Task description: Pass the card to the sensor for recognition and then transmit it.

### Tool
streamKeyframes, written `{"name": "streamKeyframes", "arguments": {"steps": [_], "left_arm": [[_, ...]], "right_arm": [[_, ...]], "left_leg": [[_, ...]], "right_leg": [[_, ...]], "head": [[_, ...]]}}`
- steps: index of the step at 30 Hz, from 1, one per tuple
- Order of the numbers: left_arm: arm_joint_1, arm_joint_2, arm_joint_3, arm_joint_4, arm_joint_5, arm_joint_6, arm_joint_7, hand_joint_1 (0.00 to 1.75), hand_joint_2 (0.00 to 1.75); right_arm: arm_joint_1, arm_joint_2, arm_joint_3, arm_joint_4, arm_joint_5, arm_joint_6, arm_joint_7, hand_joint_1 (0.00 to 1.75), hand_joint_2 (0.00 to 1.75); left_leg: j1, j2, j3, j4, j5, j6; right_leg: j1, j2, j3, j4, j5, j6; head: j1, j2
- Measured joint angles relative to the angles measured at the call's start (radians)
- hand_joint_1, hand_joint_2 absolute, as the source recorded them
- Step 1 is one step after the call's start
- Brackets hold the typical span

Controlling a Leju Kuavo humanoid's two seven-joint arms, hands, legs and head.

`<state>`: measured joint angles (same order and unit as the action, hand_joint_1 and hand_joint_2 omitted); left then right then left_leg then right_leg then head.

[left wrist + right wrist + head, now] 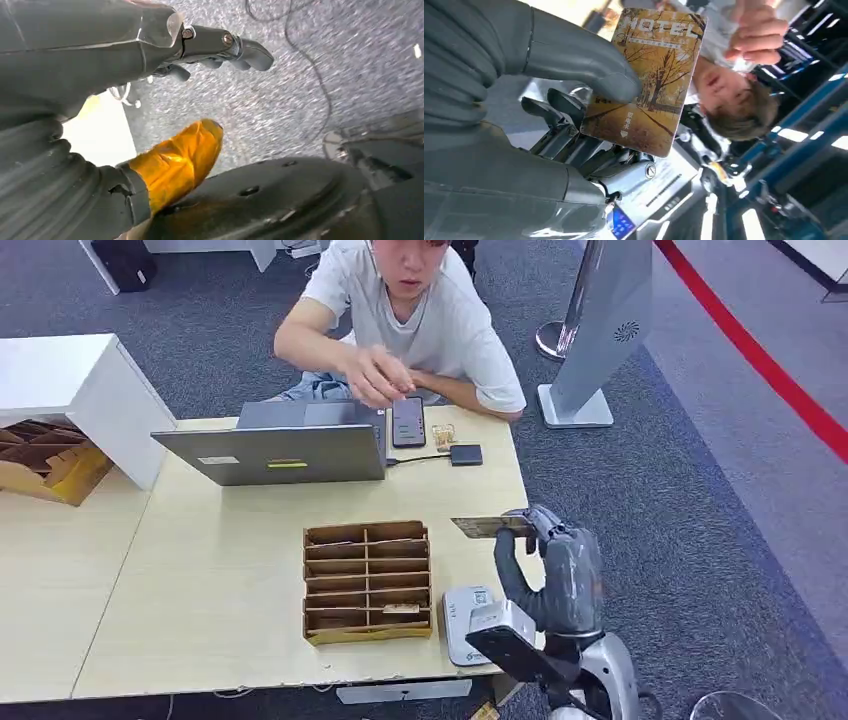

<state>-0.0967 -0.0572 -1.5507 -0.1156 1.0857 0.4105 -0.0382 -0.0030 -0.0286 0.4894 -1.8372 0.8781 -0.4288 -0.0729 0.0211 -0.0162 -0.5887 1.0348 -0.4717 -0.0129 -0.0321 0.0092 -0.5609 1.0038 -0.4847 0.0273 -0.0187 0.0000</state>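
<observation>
Grey speckled carpet surrounds a pale wooden bench in what looks like a lobby, with a red barrier belt running off to the far right. Nearest the robot, the right hand is raised over the bench's right edge, its grey thumb and dark fingers pinching a golden-brown hotel key card printed with autumn trees, held roughly flat and pointing toward the bench's middle. The left hand hangs low over the carpet, holding nothing, its dark fingers loosely curled and apart from the thumb. Just below and slightly left of the card sits a small white card reader with a grey face, beside a brown cardboard tray of slotted compartments. The step in hand appears to be handing the card to the seated person, so the hand should reach forward over the bench, keeping the card raised within the person's reach, and pause there long enough for it to be taken. The pinch covers one end only, so a steady wrist matters. Farther off stand an open grey laptop, a black phone and a small black box; beyond them a seated person in a white T-shirt, probably the one to receive the card.
</observation>
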Motion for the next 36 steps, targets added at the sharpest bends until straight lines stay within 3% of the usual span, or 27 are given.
{"name": "streamKeyframes", "arguments": {"steps": [18, 36], "left_arm": [[-0.006, 0.004, 0.000, 0.000, -0.165, -0.006, 0.006, 0.00, 1.75], [-0.010, 0.004, 0.000, 0.000, -0.193, -0.004, 0.015, 0.00, 1.75]], "right_arm": [[-0.197, 0.003, 0.104, 0.126, 0.100, 0.030, 0.091, 1.75, 1.75], [-0.242, 0.019, 0.120, 0.230, 0.127, 0.034, 0.122, 1.75, 1.75]], "left_leg": [[0.000, 0.000, 0.000, 0.000, 0.001, 0.000], [0.000, -0.001, 0.000, 0.000, 0.001, 0.000]], "right_leg": [[0.000, 0.000, 0.000, 0.000, 0.000, 0.000], [0.000, -0.001, 0.000, 0.000, 0.000, 0.000]], "head": [[0.000, 0.000], [0.000, 0.000]]}}
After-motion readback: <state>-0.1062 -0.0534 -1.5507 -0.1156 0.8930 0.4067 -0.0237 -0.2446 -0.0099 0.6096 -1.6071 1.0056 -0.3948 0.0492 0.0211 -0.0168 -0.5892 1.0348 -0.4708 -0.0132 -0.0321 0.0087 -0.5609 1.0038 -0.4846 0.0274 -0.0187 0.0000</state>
